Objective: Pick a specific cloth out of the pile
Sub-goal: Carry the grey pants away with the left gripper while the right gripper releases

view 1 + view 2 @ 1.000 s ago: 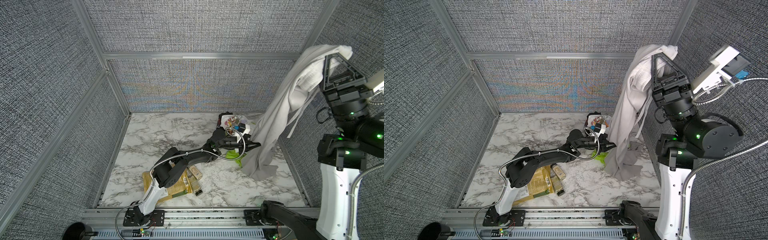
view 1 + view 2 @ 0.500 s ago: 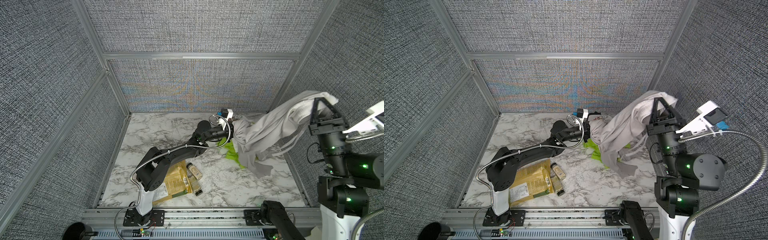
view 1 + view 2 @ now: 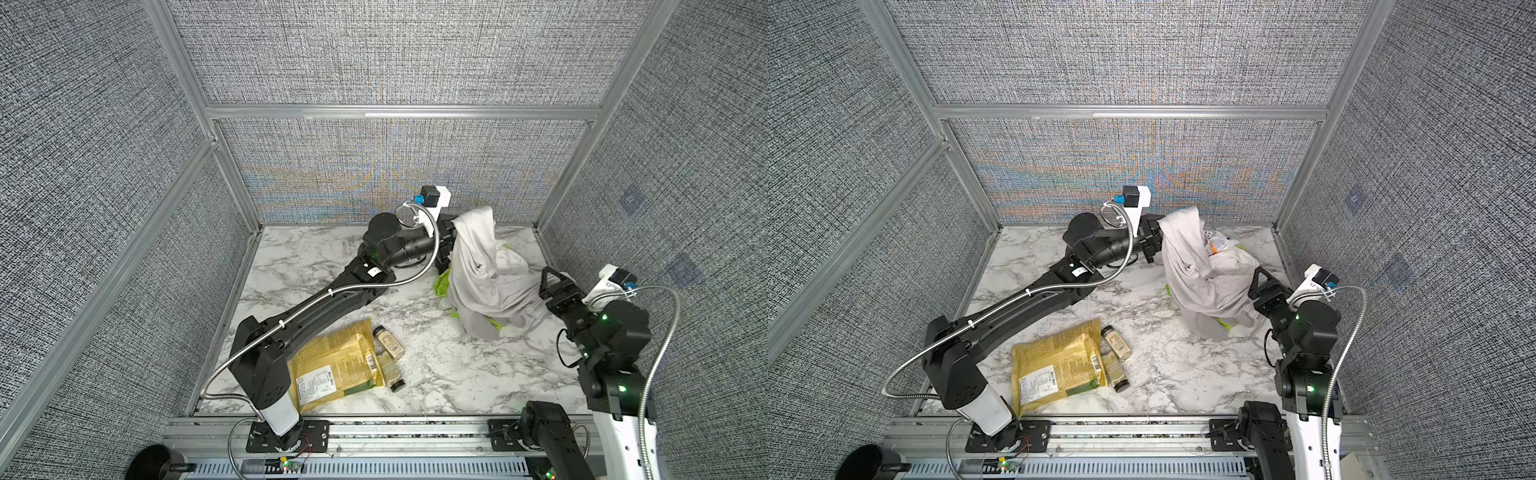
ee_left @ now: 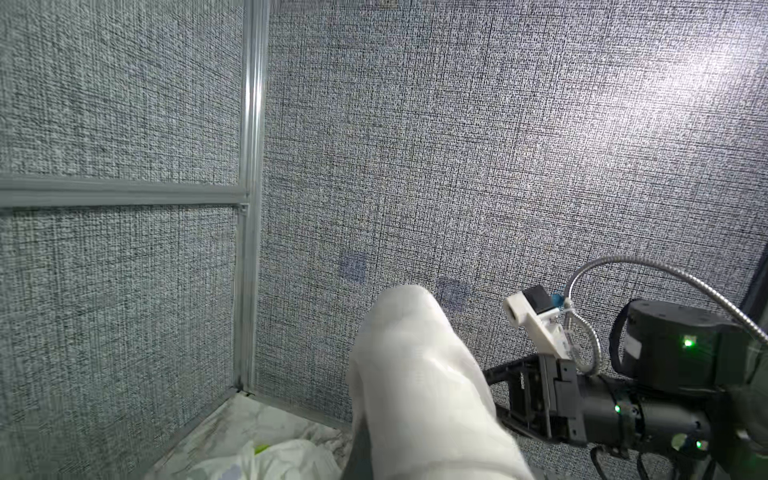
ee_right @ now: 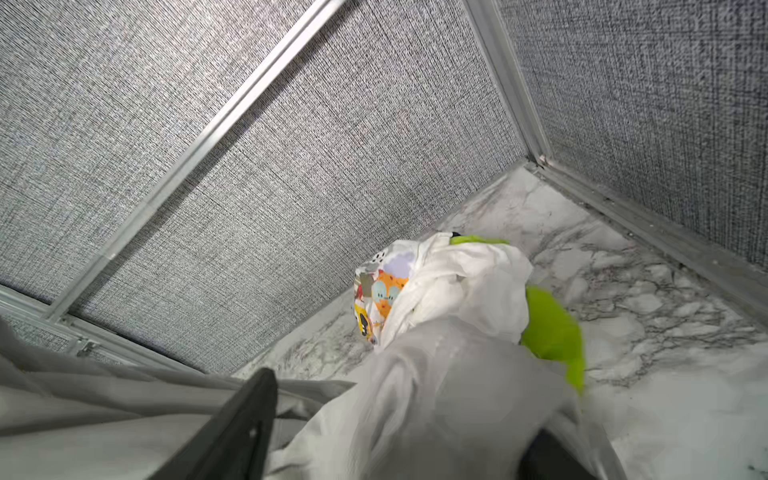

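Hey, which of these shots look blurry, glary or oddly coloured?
In both top views, rainbow moiré ripples across the back wall; in the left wrist view, the grey cloth near the lens is soft and washed out, and the side wall glares; in the right wrist view, the green cloth is smeared.

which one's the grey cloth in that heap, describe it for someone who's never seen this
On the marble table, find the pile in the far right corner. The light grey cloth is the biggest piece, draped over the pile from a peak pinched in the left gripper. Unlike the white shirt, bright green cloth and cartoon print beside and under it, it is plain grey.
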You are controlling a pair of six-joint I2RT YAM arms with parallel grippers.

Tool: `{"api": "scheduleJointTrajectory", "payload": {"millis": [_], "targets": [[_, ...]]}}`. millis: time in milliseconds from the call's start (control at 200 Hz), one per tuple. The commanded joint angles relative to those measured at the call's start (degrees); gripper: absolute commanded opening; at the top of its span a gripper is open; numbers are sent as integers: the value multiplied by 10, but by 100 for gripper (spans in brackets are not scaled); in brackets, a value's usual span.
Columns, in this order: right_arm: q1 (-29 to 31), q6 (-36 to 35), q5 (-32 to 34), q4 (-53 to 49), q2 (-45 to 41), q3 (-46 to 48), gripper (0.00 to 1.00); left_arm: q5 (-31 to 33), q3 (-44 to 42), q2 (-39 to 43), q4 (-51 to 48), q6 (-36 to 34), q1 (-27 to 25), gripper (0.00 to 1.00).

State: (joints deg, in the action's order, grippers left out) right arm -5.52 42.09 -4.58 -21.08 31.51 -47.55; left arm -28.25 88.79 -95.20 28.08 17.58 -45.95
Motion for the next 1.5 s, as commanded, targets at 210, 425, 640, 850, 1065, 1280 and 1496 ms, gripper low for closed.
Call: {"api": "scheduleJointTrajectory", "payload": {"millis": [210,425,640,850,1065,1280,1496], "targets": [[1,-51,16,-26,-2,20,99,29,78,48,-98,-40,24,0],[1,-50,-78,10,3,64,99,56,126,56,-90,17,91,0],[4,-17,-271,142,1,122,99,56,187,36,-105,58,176,0],[26,-33,-285,134,-3,117,99,41,277,-10,-156,59,264,0],[118,-39,-258,155,-1,122,99,-2,299,-38,-143,91,372,0],[236,-63,-176,165,39,117,99,-35,304,-58,-133,113,477,0],[347,-78,-75,188,110,109,99,-48,327,-89,-108,158,560,0]]}}
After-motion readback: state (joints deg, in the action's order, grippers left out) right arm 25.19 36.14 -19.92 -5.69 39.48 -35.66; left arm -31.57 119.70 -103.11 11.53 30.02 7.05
